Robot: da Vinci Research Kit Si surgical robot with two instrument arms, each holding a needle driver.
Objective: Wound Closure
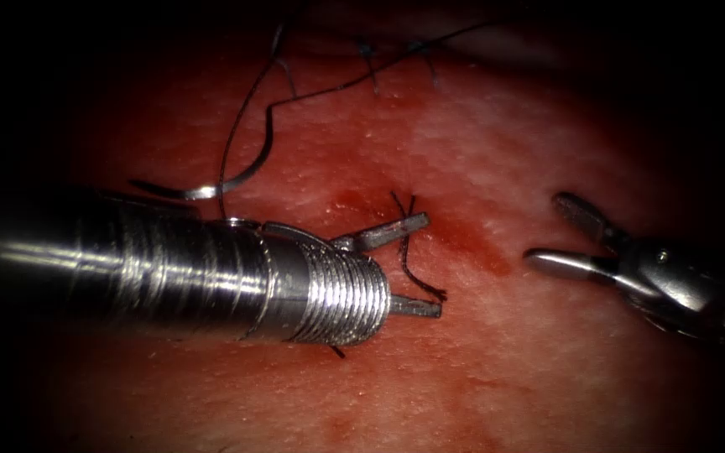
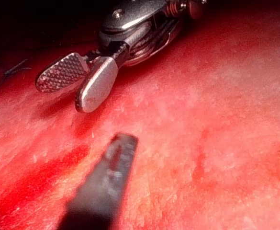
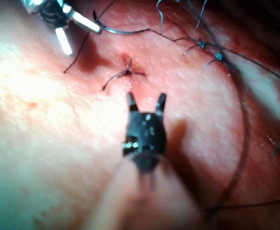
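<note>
Here both tools (image 1: pixel 417 264) (image 1: pixel 551 231) hold nothing, needle (image 1: pixel 211 189) lying loose on tissue (image 1: pixel 505 361) (jaws apart)

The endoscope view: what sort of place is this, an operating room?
Likely a suturing practice bench. Pork-belly tissue carries tied stitches, a curved needle with thread lies free, and the left tool and right tool hover open, holding nothing.

Glossy ribbed metal left tool (image 1: pixel 413 264); right tool's (image 2: pixel 80 84) cross-hatched metal jaws; moist, pebbled tissue (image 1: pixel 505 369).
</note>
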